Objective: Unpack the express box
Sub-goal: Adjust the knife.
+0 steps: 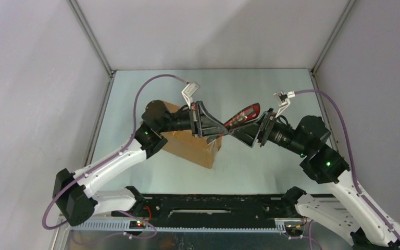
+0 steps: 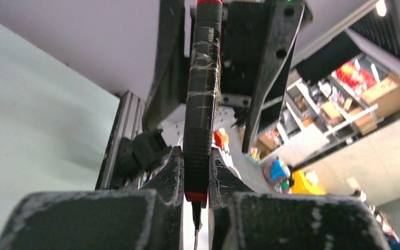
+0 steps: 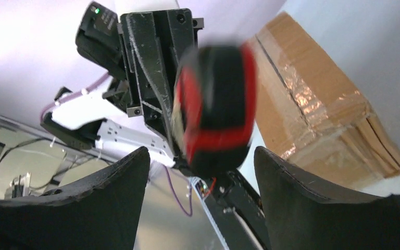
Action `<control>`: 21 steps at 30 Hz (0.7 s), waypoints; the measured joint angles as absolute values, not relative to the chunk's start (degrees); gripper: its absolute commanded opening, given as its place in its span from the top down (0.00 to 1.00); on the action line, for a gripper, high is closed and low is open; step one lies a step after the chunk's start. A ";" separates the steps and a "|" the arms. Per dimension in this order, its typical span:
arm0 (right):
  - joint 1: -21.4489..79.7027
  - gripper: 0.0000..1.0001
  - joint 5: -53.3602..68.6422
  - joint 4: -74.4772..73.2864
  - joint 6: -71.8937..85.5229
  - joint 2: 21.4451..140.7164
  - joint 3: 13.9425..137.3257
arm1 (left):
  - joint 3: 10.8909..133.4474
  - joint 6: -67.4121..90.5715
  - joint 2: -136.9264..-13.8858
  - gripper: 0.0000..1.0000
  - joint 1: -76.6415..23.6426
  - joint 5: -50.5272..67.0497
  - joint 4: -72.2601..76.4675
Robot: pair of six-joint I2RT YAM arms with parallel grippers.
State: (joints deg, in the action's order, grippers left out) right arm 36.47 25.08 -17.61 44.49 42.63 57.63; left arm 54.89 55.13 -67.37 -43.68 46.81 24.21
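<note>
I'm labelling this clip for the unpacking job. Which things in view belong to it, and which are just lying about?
Belongs to the job:
express box, taped shut
red-and-black tool, probably a cutter
left gripper, shut on the tool
right gripper, open, with the tool between its fingers

Just there:
purple cables
stocked shelves outside the cell

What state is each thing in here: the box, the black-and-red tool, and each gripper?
express box: closed, tape over its flap seam, lying on the table.
black-and-red tool: gripped at one end, held off the table.
left gripper: shut on the tool.
right gripper: open, a finger on either side of the tool, not touching it.
</note>
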 measured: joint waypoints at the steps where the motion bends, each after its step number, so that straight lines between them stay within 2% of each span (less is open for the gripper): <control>1: 38.28 0.27 21.96 -15.94 45.04 42.06 56.82 | 54.68 56.62 -67.35 1.00 -43.66 44.91 25.67; 5: 44.21 0.44 11.33 -9.67 45.69 40.58 54.35 | 54.26 61.19 -67.35 1.00 -43.66 40.34 30.13; 13: 46.65 0.54 -2.13 2.83 46.04 41.95 53.28 | 52.58 67.64 -67.37 1.00 -43.97 36.25 35.53; 21: 48.42 0.59 -4.62 10.04 45.69 46.78 53.28 | 52.40 72.51 -68.31 1.00 -44.71 35.64 39.92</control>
